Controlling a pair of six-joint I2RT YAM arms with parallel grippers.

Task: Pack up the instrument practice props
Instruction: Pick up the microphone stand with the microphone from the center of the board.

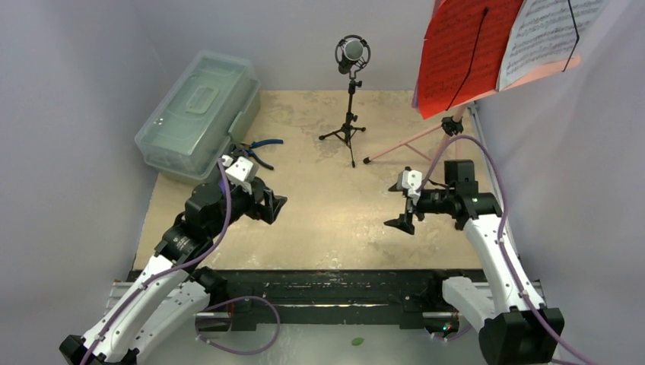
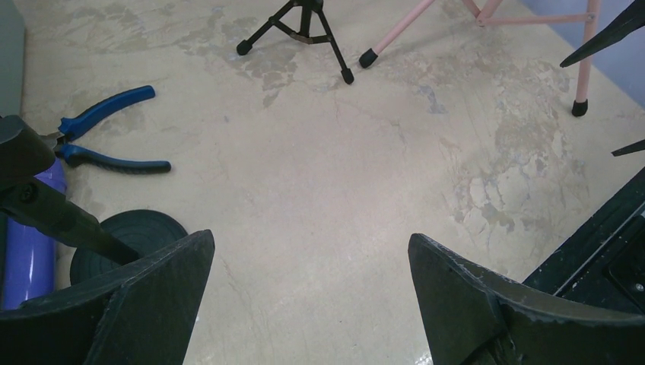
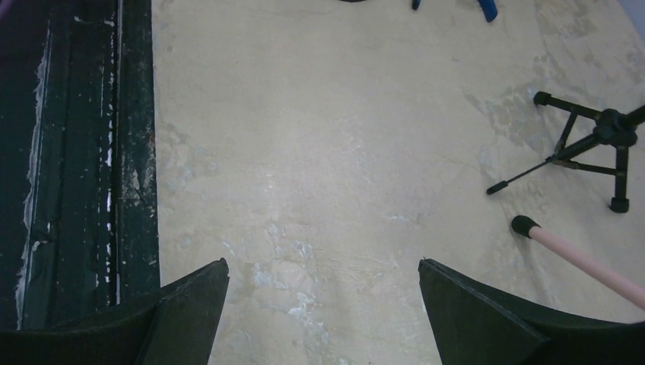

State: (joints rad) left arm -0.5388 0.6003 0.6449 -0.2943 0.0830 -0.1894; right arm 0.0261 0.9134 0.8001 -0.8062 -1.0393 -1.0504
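The pink music rack stands at the back right on its pink tripod legs (image 1: 411,141). It holds a red page (image 1: 460,57) and a white page (image 1: 544,34). A black-silver microphone (image 1: 351,52) stands on a black tripod (image 1: 347,133) at the back centre. A purple microphone (image 2: 30,255) lies beside a black round base (image 2: 137,236) at the left of the left wrist view; my left arm hides it from above. My left gripper (image 1: 274,209) is open and empty over bare table. My right gripper (image 1: 399,205) is open and empty near the rack's legs (image 3: 578,258).
A clear greenish case (image 1: 199,114), lid shut, sits at the back left. Blue-handled pliers (image 1: 262,148) lie in front of it, also in the left wrist view (image 2: 106,144). A black rail (image 1: 319,285) runs along the near edge. Grey walls enclose the table.
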